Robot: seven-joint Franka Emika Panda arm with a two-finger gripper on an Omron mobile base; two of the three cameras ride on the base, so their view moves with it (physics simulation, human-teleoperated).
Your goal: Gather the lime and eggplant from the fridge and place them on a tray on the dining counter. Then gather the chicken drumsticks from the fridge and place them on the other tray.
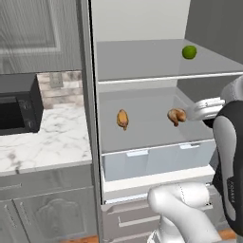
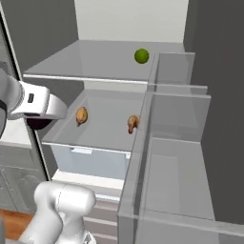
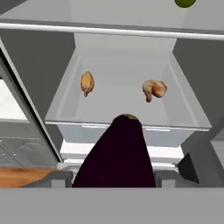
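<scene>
Holding the eggplant [image 3: 117,155] in my gripper [image 3: 118,179], jaws clamped on its sides; in the hand view it fills the lower centre of the frame, dark purple, narrow end pointing up toward the fridge [image 3: 122,39]. My fingers sit low in that frame either side of the eggplant, mostly hidden by it, one dark fingertip [image 3: 189,168] at lower right. Fridge is open ahead of me. Lime [image 1: 189,52] sits on the upper shelf [image 1: 142,61], upper right of the left base view, and top centre of the right base view [image 2: 141,56]; just a green sliver at the top edge of the hand view [image 3: 185,2]. Two chicken drumsticks lie well apart on the lower shelf [image 3: 118,105]: left drumstick [image 3: 87,82] at centre-left of the hand view, right drumstick [image 3: 154,89] at centre-right. Left base view shows them mid-frame [image 1: 123,119] and [image 1: 176,116], the second just beside my white wrist. Drawer [image 1: 156,159] below the shelf, shut. Microwave [image 1: 19,104] on the marble counter [image 1: 47,142] at the left of that frame
</scene>
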